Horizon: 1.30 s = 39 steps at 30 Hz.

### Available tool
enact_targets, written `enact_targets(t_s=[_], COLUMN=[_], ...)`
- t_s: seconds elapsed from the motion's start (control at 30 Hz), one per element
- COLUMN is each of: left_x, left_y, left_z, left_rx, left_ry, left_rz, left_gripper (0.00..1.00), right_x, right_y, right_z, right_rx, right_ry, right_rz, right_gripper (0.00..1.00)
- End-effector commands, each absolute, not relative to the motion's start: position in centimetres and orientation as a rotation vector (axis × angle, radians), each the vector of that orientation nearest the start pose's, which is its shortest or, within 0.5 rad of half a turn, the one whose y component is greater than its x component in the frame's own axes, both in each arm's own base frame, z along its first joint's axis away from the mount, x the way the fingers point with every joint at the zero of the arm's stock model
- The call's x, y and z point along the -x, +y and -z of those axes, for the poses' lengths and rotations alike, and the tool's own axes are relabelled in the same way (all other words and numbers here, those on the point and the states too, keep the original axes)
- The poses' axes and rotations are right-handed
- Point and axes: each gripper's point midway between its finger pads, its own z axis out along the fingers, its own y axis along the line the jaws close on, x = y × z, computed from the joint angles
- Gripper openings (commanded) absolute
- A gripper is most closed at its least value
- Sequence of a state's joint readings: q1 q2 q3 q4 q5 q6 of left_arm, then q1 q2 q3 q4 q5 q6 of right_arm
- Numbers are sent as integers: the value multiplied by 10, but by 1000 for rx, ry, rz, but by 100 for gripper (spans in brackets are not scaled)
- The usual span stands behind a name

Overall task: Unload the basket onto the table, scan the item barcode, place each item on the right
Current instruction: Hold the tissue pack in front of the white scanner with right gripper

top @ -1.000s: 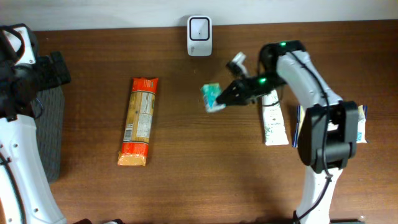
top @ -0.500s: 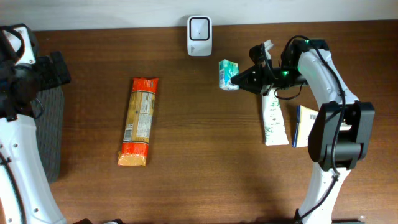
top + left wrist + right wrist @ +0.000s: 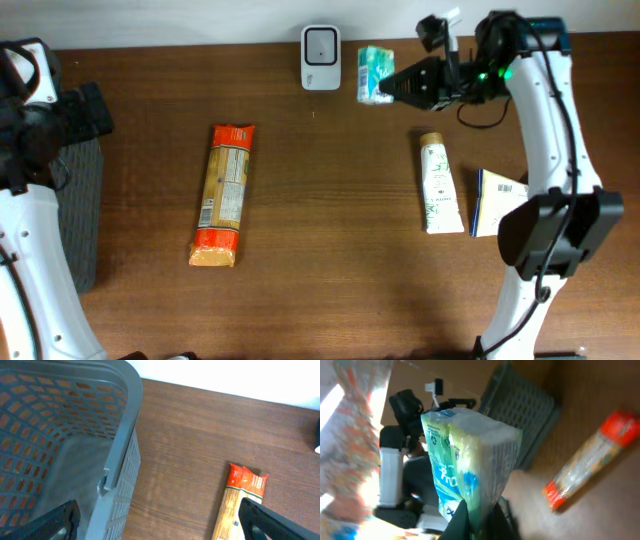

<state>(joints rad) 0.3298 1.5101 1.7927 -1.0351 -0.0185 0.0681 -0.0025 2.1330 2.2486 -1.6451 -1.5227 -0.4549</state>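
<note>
The item, a green and blue plastic-wrapped packet (image 3: 375,73), hangs in the air at the back of the table, just right of the white barcode scanner (image 3: 321,58). My right gripper (image 3: 397,86) is shut on it from the right. In the right wrist view the packet (image 3: 470,455) stands up from between the dark fingers (image 3: 457,522), which pinch its lower end. A barcode shows on it. My left gripper (image 3: 160,527) hangs open at the far left with nothing between its fingers (image 3: 60,520), half over a grey basket (image 3: 120,435).
An orange pasta packet (image 3: 224,195) lies lengthwise left of centre. A white tube (image 3: 438,185) and a blue and white packet (image 3: 497,203) lie at the right, under the right arm. The grey basket (image 3: 80,210) stands at the left edge.
My right gripper has carried the packet up and toward the back, from beside the tube to a spot just right of the scanner. The left arm has not moved.
</note>
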Motion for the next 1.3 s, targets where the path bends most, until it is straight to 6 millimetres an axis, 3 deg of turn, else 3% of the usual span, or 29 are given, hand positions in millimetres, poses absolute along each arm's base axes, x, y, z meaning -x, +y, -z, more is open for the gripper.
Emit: enact_targets(t_s=[0.0, 0.07, 0.2, 0.3, 0.4, 0.5, 0.6, 0.73, 0.97, 1.27], left_x=[-378, -378, -378, -378, -378, -378, -378, -378, -378, -378], left_y=[135, 134, 134, 134, 134, 135, 134, 134, 134, 134], left_z=[-342, -342, -342, -342, -342, -342, -342, -342, -342, -342], left_rx=[298, 298, 298, 298, 298, 298, 298, 298, 298, 298], left_ry=[2298, 2299, 2299, 2299, 2299, 2298, 2299, 2299, 2299, 2299], left_rz=[-238, -238, -238, -238, -238, -238, -238, -238, -238, -238], left_gripper=[99, 99, 99, 99, 99, 99, 99, 99, 99, 99], right_x=[-412, -446, -479, -498, -508, -523, -545, -574, -621, -650], right_y=[170, 174, 185, 184, 183, 191, 214, 229, 237, 231], right_z=[-340, -302, -283, -284, -298, -312, -310, -287, -210, -140], right_rx=[515, 357, 287, 279, 319, 416, 583, 714, 952, 1104], right_ry=[2125, 2380, 2467, 2443, 2333, 2195, 2065, 1987, 1918, 1876], right_rz=[-1715, -1396, -934, -433, -29, 248, 399, 479, 644, 756], right_gripper=[4, 4, 4, 4, 4, 4, 4, 4, 4, 4])
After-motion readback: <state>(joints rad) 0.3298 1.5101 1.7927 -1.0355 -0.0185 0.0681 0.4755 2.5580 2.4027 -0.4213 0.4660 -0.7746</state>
